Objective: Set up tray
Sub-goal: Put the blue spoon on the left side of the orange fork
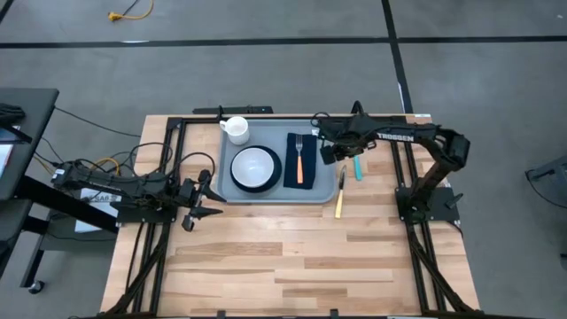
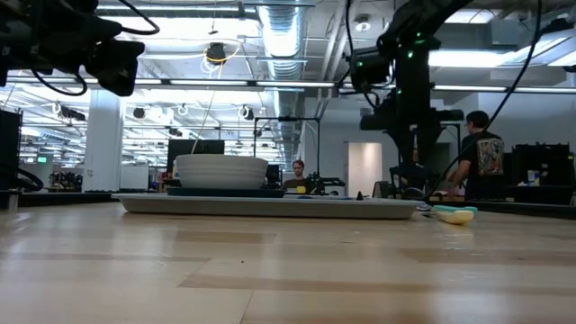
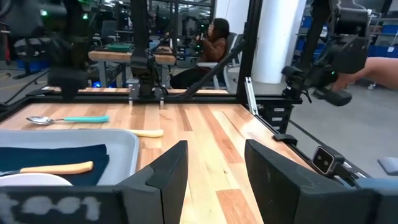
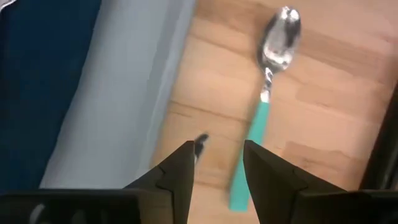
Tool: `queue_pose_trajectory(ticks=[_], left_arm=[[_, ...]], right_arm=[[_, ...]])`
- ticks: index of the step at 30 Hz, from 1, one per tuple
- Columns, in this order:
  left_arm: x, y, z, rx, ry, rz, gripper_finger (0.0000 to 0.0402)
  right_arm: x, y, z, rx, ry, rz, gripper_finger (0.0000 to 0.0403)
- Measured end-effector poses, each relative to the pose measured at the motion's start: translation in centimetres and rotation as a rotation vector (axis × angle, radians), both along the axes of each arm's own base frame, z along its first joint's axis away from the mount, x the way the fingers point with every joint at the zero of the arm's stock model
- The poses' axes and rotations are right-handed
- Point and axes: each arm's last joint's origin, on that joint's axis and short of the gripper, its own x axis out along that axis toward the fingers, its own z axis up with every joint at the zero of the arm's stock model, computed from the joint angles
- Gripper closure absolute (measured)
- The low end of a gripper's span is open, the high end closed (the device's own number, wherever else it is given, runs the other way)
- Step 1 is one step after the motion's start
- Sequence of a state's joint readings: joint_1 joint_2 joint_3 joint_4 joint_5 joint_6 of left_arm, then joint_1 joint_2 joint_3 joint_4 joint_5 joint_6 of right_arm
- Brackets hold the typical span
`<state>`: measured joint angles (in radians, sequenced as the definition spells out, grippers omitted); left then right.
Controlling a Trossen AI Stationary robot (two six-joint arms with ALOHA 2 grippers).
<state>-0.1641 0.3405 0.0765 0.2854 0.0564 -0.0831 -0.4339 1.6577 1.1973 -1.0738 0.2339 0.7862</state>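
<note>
Wooden tabletop [image 1: 292,257], seen from above. The near half is bare planks. The left gripper [image 1: 202,197] hovers just off the tray's left end; its fingers [image 3: 168,180] stand moderately apart and hold nothing.

The tray [image 1: 330,197] is a flat, light grey-blue rectangle with rounded corners and a low raised rim. It lies flat on the far half of the tabletop, its long axis running left to right. On it, from left to right: a white mug [image 1: 236,129] at the far left corner, a white bowl on a dark plate [image 1: 256,168], and a dark navy napkin [image 1: 300,160] bearing an orange-handled fork [image 1: 300,159].

Just beside the tray's right edge lie a yellow-handled utensil [image 1: 339,198] and a teal-handled spoon [image 1: 358,167], both pointing near to far. The right gripper [image 1: 330,151] hangs over that edge, fingers [image 4: 180,171] narrowly parted, empty; the far right corner of the tray is hidden beneath it.

In the low view the tray shows only as a thin edge-on band.
</note>
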Motion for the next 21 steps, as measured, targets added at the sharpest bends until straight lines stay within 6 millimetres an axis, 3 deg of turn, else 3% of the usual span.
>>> queue_pose_trajectory(ticks=[8,21], left_arm=[[0.0,0.0,0.0,-0.001,0.004,0.000,0.0254],[0.0,0.0,-0.1,0.009,0.014,-0.011,0.0254]], right_arm=[[0.2,-1.2,-3.1,0.078,0.156,0.045,0.0246],[-2.4,-2.4,-4.8,0.147,0.180,0.037,0.0239]])
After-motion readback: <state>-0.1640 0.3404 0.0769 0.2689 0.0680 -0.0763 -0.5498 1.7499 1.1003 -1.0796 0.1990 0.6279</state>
